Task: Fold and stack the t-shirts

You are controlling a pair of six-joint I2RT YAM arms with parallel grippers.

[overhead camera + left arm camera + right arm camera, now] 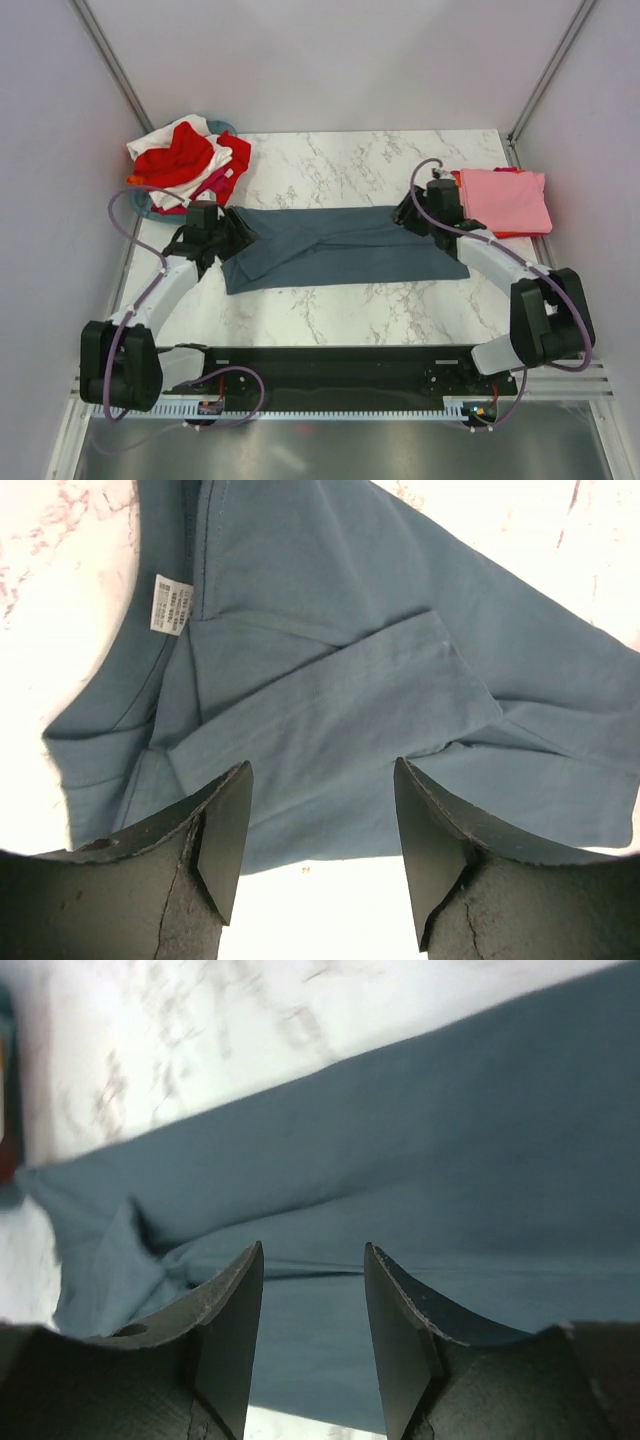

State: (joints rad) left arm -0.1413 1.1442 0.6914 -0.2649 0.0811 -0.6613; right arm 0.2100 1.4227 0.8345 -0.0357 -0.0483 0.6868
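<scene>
A slate blue-grey t-shirt (335, 247) lies folded into a long band across the middle of the marble table (340, 170). My left gripper (232, 231) is open just above the shirt's left end; the left wrist view shows the shirt (340, 700), its white label (170, 605) and folded sleeve between the fingers (225, 835). My right gripper (410, 215) is open over the shirt's right end (400, 1190). A folded pink t-shirt (505, 198) lies on an orange-red one at the right. Red, white and magenta shirts (185, 155) are heaped at the back left.
A round teal basket (150, 205) sits under the heap of shirts at the back left corner. Grey walls enclose the table on three sides. The black base rail (330, 370) runs along the near edge.
</scene>
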